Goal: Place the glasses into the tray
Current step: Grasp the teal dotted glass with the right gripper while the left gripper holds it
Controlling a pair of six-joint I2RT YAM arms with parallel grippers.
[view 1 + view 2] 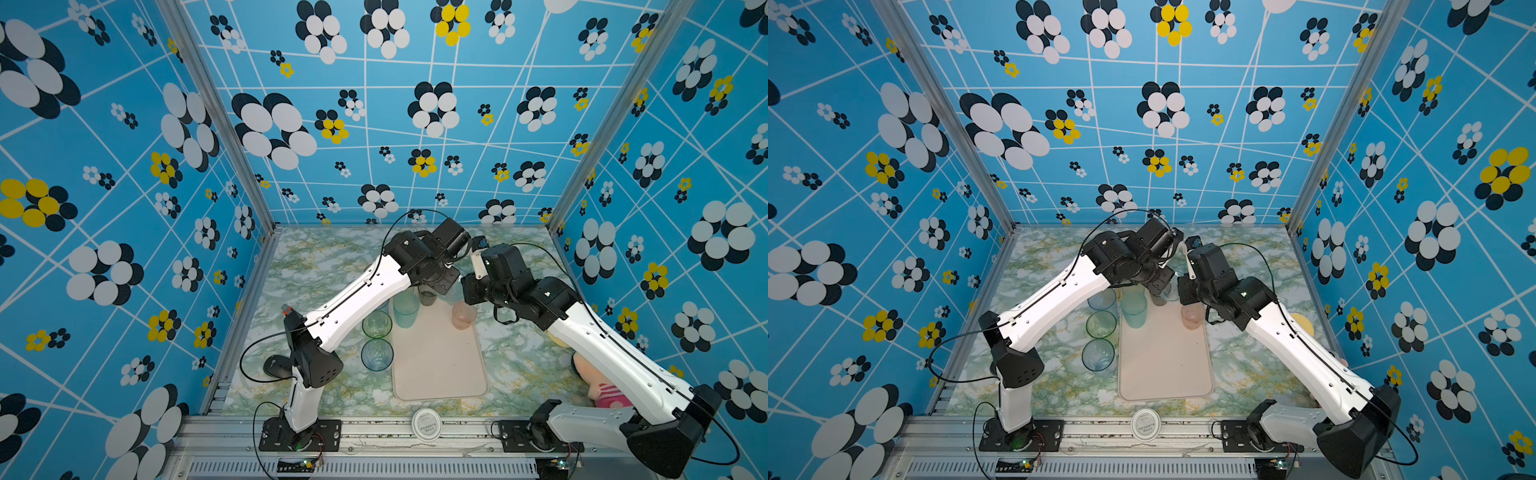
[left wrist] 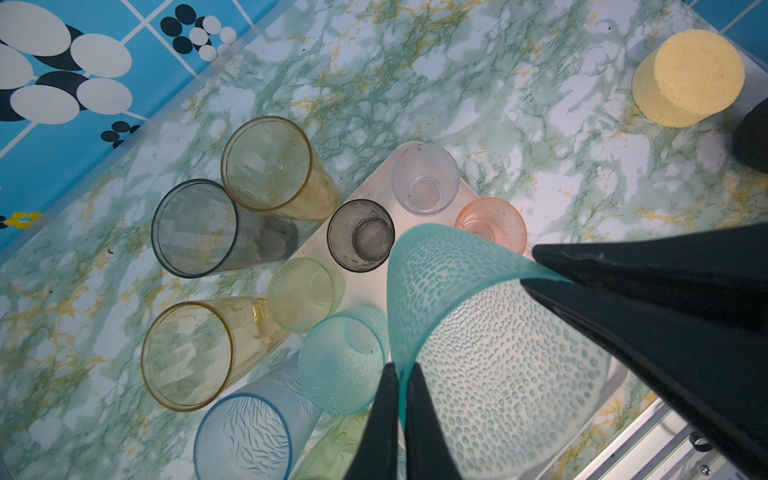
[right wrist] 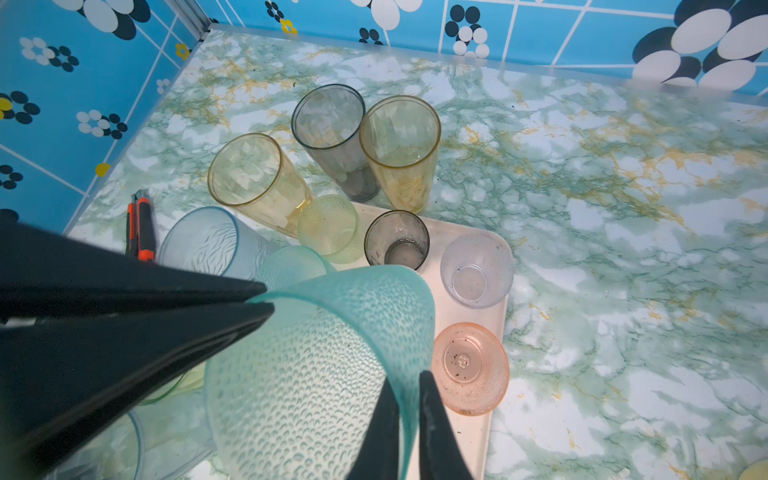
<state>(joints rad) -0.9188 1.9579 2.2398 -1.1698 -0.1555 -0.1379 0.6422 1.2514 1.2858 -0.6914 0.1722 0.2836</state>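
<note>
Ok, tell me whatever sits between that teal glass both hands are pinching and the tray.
Nothing visible. The held teal glass hangs over bare tray; the pink glass and smoky grey glass stand beside that spot, not under it.

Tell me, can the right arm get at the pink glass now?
Probably not yet: the right end effector is shut on the teal tumbler. The pink glass stands uncovered just beside it.

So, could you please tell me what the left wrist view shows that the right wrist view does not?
Only the left wrist view shows the whole round yellow sponge. Only the right wrist view shows the orange-and-black utility knife. Both show the teal dimpled plastic tumbler, its rim pinched by the left pincer and right pincer, plus the cream-pink rectangular plastic tray.
</note>
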